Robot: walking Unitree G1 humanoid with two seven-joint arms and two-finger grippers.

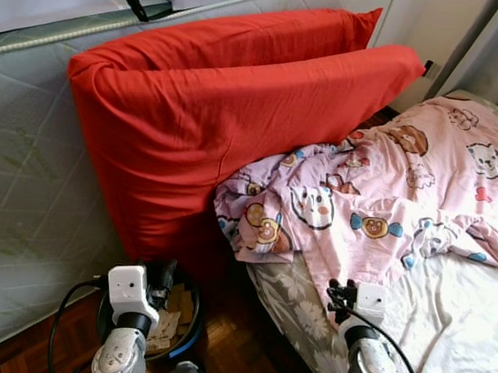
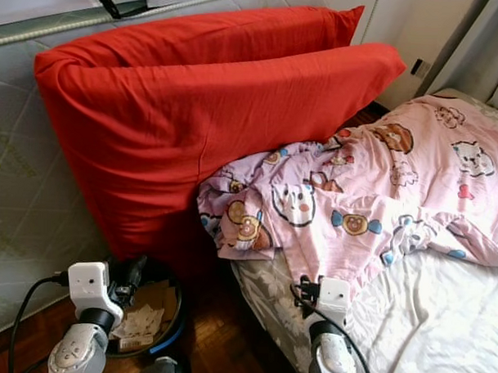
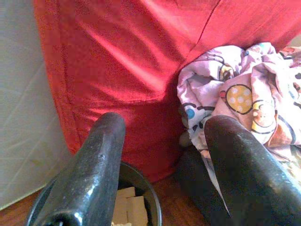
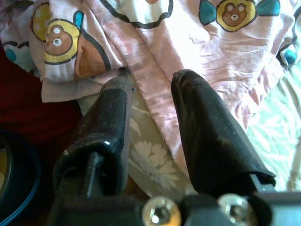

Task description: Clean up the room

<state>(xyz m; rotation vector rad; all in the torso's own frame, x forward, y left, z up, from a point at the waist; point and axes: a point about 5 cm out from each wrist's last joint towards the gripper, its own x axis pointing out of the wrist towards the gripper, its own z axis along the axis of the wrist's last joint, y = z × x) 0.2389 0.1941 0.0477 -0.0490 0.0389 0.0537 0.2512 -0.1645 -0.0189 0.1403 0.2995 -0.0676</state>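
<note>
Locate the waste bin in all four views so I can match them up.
Left eye view: waste bin at bottom left, on the floor below the red cushion.
Right eye view: bottom left, same spot.
Left wrist view: dark rim between the open fingers, cardboard inside.
Right wrist view: blue rim at one edge.
Shared landmark: pink cartoon blanket.

Pink cartoon-print blanket point(image 1: 379, 199) crumpled across the bed point(image 1: 449, 316), one bunched corner hanging over the bed's edge, one large folded red cushion point(image 1: 227, 112) propped behind it against the wall, dark round bin point(image 1: 182, 336) of cardboard scraps on the wooden floor point(image 1: 235, 350) below
</note>
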